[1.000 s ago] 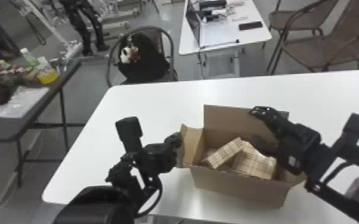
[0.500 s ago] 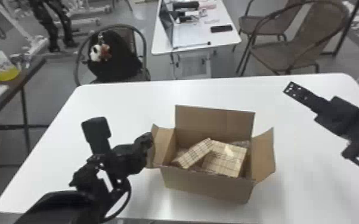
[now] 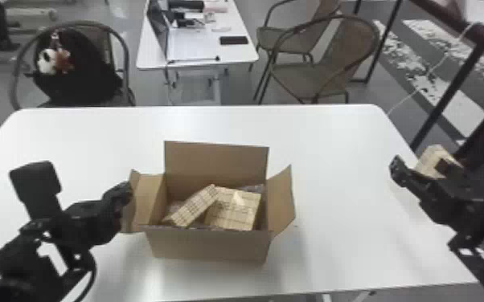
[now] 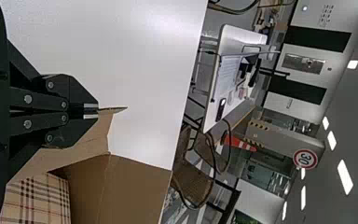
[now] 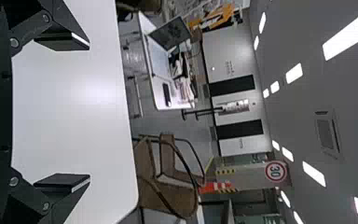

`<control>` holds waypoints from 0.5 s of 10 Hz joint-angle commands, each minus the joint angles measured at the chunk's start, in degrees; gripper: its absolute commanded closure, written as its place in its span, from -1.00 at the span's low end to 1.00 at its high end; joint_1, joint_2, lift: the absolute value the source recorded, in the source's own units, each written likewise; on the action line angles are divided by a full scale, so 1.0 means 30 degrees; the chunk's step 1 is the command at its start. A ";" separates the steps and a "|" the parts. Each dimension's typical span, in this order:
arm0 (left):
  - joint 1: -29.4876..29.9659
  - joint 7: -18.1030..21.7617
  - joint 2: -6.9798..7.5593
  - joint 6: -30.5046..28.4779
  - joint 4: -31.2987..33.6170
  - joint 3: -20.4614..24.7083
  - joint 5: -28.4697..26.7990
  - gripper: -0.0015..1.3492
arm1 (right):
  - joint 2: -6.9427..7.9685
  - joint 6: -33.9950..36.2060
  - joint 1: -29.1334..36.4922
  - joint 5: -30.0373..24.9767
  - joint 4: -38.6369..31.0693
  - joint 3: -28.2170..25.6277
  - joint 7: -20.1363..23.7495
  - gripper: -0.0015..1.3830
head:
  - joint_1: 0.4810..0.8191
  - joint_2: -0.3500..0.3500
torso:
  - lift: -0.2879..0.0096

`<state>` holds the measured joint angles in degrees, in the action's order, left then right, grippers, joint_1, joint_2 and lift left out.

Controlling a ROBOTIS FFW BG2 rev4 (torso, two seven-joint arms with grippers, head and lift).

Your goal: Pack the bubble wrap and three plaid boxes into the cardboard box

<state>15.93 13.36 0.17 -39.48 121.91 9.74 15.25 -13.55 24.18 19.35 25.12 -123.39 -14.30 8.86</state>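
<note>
Though open, carton (image 3: 209, 247) with 2 boxes (image 3: 233, 211)

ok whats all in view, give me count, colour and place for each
cardboard box: one, brown, open on main table
plaid boxes: three, beige check, two in cardboard box, third far right, support unclear
bubble wrap: clear, in cardboard box, count unclear
main table: one, white, centre
back table: one, white, beyond
laptop: one, dark screen, on back table
chairs: three, brownish, beyond main table
bag: one, black, on left chair
cone: one, orange and white, background
left claw: one, black, shut on cardboard box's left flap
right claw: one, black, open, far right
</note>
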 commanded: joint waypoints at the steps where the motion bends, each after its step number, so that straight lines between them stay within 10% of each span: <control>1: 0.0051 0.0000 -0.0108 0.0033 0.0027 0.0033 0.0042 0.80 | 0.1381 -0.1761 0.0815 -0.3743 0.0526 -0.1092 0.0007 -0.60 | 0.27 -0.25 | 0.05; 3: 0.0051 0.0000 -0.0108 0.0033 0.0027 0.0033 0.0072 0.80 | 0.2465 -0.1996 -0.0064 -0.5501 0.2606 -0.3377 0.2058 -0.60 | 0.27 -0.46 | 0.05; 5: 0.0022 0.0000 -0.0108 0.0033 0.0027 0.0004 0.0072 0.80 | 0.1176 -0.1703 -0.1939 -0.5794 0.5536 -0.4021 0.4050 -0.59 | 0.27 -0.60 | 0.05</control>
<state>16.05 13.36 0.18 -39.37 121.95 9.79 15.47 -8.58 18.86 15.22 7.69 -109.60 -25.97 20.91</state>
